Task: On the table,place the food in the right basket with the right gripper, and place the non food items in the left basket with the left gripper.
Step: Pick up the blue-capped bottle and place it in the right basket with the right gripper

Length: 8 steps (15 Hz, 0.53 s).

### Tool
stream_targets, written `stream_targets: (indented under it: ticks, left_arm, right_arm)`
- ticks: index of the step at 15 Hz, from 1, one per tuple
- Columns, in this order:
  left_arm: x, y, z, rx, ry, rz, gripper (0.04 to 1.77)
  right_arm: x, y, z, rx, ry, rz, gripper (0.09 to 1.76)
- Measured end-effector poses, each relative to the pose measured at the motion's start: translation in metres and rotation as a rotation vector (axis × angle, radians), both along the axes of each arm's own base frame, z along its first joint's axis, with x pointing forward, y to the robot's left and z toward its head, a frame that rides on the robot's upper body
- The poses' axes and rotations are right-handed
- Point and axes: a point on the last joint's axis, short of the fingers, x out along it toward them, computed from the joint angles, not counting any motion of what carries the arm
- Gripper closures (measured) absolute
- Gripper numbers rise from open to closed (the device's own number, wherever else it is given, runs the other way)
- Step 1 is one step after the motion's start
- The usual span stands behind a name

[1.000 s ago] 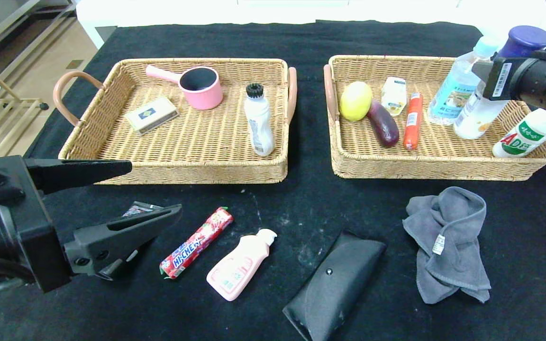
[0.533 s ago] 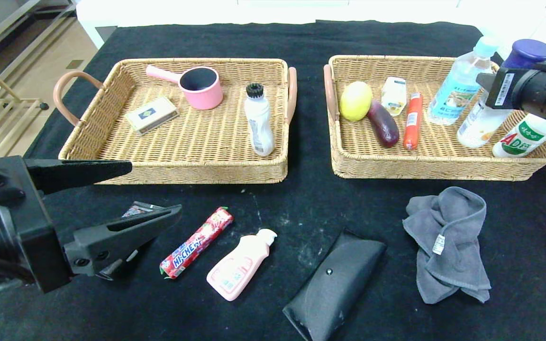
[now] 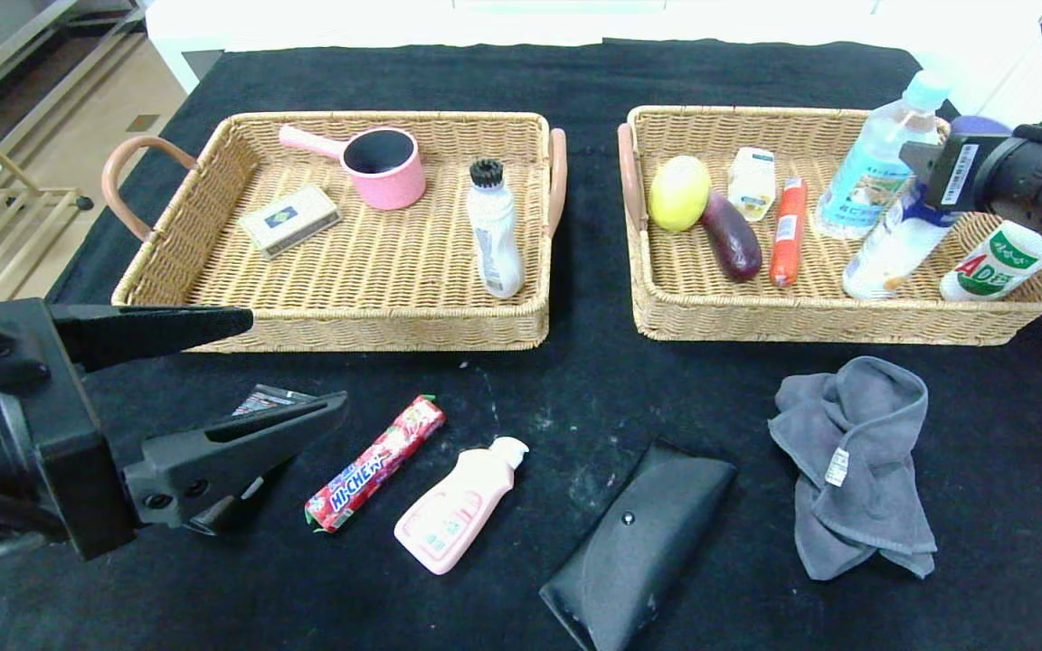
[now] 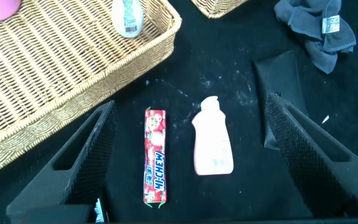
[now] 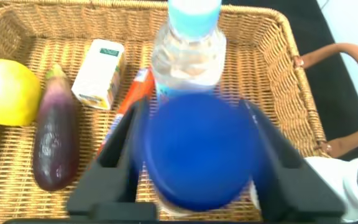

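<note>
My right gripper (image 3: 933,176) hovers over the right basket (image 3: 828,323), open, its fingers on either side of a white bottle (image 3: 892,253) with a blue cap (image 5: 197,152). The bottle leans, its base on the basket floor. My left gripper (image 3: 297,360) is open and empty above the front left of the table. Between its fingers in the left wrist view lie a Hi-Chew candy stick (image 4: 155,155) and a pink bottle (image 4: 212,144). A black case (image 3: 637,542) and a grey cloth (image 3: 856,461) lie on the table.
The right basket also holds a lemon (image 3: 678,192), an eggplant (image 3: 731,237), a sausage (image 3: 789,231), a small carton, a water bottle (image 3: 874,163) and an AD bottle (image 3: 996,262). The left basket (image 3: 349,325) holds a pink pot, a box and a white bottle. A small dark packet (image 3: 263,396) lies under the left gripper.
The blue-capped bottle has gone from upright to leaning, its base sliding left and its cap dropping behind the right gripper. The left arm has not moved.
</note>
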Motion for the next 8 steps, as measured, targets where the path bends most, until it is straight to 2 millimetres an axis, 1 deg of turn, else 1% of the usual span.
stream_targets:
  ticks: [2, 4, 8]
  left_arm:
    - [-0.0004, 0.0002, 0.0003, -0.001, -0.002, 0.0, 0.09]
    - [-0.0005, 0.0002, 0.0002, -0.001, -0.002, 0.0, 0.09]
    - [-0.0005, 0.0002, 0.0002, -0.001, -0.002, 0.0, 0.09]
  right_arm:
    - [0.0003, 0.0003, -0.0011, -0.001, 0.005, 0.001, 0.6]
    - [0.0002, 0.0015, -0.0014, -0.001, 0.007, 0.004, 0.49]
    - [-0.0002, 0.0025, -0.0023, -0.002, 0.011, 0.01, 0.36]
